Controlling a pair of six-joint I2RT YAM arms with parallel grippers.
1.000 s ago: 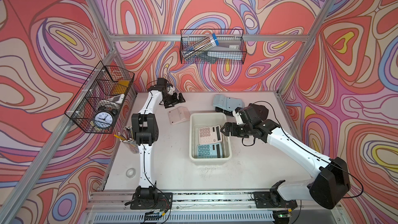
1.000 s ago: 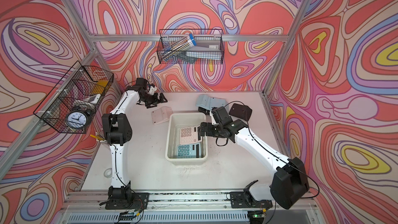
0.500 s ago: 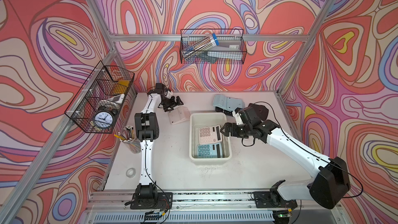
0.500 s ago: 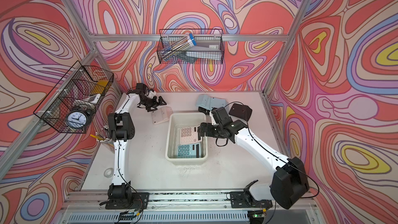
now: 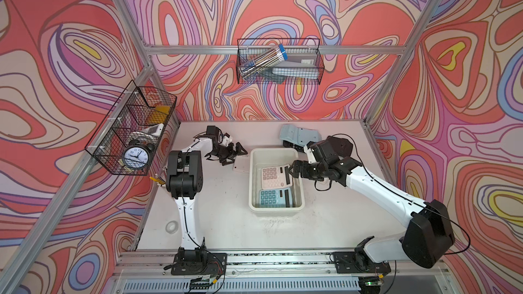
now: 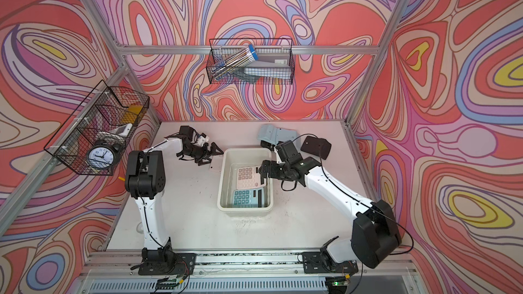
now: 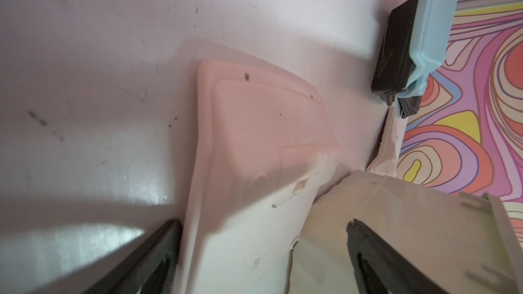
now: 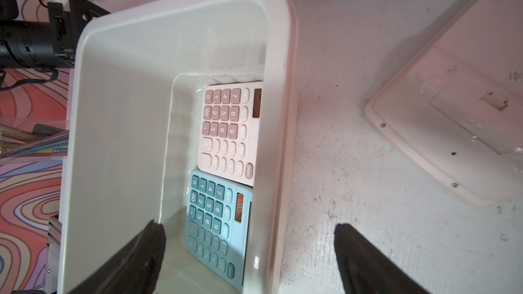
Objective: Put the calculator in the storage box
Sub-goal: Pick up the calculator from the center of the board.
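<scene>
Left claw [image 5: 233,156] gaped empty over the face-down pink calculator [image 5: 241,164]; right claw [image 5: 291,173] gaped empty above the storage box [image 5: 252,185] rim.

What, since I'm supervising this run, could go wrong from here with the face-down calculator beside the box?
The face-down calculator lies flat beside the storage box; the open left pincer over it may catch the rim or shove the box.
The open right pincer hangs over the opposite rim, so the arms might collide at the drop.
The pink calculator and teal calculator cover much of the floor; a third may land tilted.
</scene>
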